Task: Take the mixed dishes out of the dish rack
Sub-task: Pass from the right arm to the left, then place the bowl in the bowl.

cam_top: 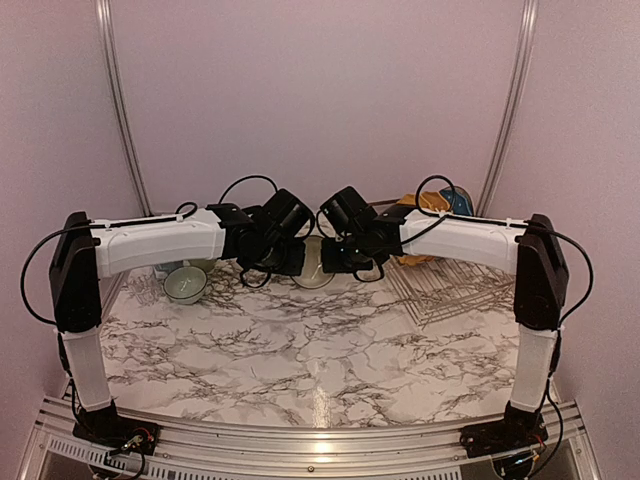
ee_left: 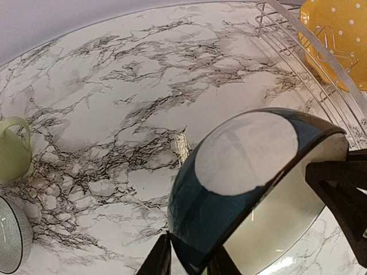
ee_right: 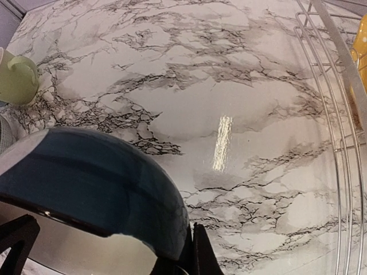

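You've got the blue-sided bowl [ee_left: 221, 220] pinched at its rim, left gripper [ee_left: 189, 260] closing on one edge, right gripper [ee_right: 184, 259] clamped on the opposite, above the marble table [ee_left: 114, 86] beside the dish rack [ee_right: 338, 114], where a yellow dotted plate [ee_left: 338, 34] stands.

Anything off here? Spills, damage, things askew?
Nothing spilled or broken. One oddity: the bowl hangs tilted on edge above the table, with the left gripper and the right gripper both at its rim. It looks like a handover.
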Controlling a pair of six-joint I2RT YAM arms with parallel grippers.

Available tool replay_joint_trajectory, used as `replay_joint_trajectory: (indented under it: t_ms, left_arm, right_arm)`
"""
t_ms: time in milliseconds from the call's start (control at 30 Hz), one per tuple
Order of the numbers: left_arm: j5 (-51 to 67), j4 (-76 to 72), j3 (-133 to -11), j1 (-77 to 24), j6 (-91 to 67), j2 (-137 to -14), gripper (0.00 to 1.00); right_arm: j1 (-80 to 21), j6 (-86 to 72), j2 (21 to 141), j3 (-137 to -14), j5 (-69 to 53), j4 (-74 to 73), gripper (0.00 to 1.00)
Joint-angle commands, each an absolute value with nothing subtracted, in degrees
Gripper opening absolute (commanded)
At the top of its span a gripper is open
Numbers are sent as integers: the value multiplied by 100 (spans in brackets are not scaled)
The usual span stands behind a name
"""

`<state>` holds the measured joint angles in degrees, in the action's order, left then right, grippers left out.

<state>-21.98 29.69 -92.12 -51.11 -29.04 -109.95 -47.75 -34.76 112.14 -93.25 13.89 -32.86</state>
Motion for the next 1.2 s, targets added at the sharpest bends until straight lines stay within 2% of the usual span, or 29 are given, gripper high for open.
replay_joint_trajectory:
  t_ms: [0, 233, 333, 500, 567, 633, 833, 1167]
  left_arm:
    - [-2329, 3255, -9439, -5139, -2839, -11159, 18]
    - [-2554, 3284, -9248, -5128, -2847, -10929, 0]
    - [-2525, 3218, -9113, -5087, -2862, -10751, 0]
    - [-2392, 3190, -8825, -4878, -2838, -10407, 0]
    - [-2243, 3150, -8614, -4737, -2847, -10246, 0]
    - [-2086, 3138, -8421, -4566, -2856, -10079, 0]
    - [-1969, 3339, -7831, -3832, -2947, -9459, 0]
    - [-1797, 3621, -6751, -2355, -3588, -8468, 0]
  right_arm:
    - [-4893, -3613, 11308, -9820, 1480, -3163, 0]
    - [-4934, -3458, 11287, -9891, 1440, -3083, 0]
    - [-4930, -3393, 11223, -9873, 1345, -2956, 12]
    - [-4931, -2885, 10998, -9769, 1050, -2729, 66]
    - [-4931, -2723, 10653, -9422, 818, -2266, 79]
    - [-4923, -2585, 10363, -9080, 770, -1875, 87]
    - [-4890, -2201, 9759, -8559, 985, -1414, 97]
    - [-4593, -2334, 9667, -8225, 827, -1344, 95]
